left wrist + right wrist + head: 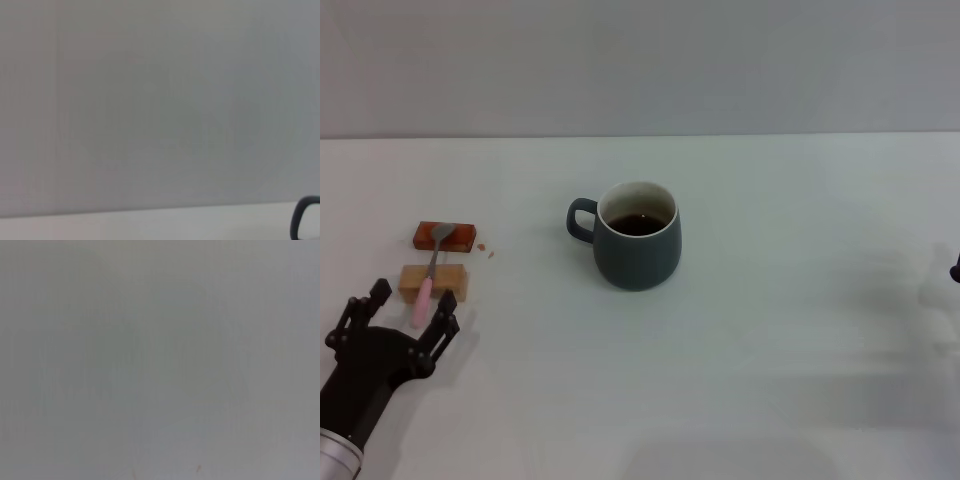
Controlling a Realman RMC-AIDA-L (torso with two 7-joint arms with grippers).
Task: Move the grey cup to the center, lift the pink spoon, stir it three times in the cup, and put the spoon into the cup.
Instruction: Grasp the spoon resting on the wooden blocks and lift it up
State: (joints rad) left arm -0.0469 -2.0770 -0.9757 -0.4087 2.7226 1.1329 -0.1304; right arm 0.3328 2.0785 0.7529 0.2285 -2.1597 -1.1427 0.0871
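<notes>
Grey cup: we see the grey cup (638,235) standing upright near the middle of the white desk (770,330), its loop handle turned toward the robot's left and dark liquid inside.
Pink spoon: the pink spoon (428,277) lies well to the left of the cup, bridging two blocks; its metal bowl rests on the reddish-brown block (445,236) and its pink handle crosses the tan block (434,282).
Left end effector: we find the left end effector (406,308) low at the desk's left edge, released, its fingers spread on either side of the spoon's handle end, just beside it; we cannot tell whether they touch it.
Right end effector: only a dark sliver shows at the far right edge of the head view; we cannot tell its state.
Left wrist view: mostly blank wall, with the cup's handle curve (305,217) at one corner.
</notes>
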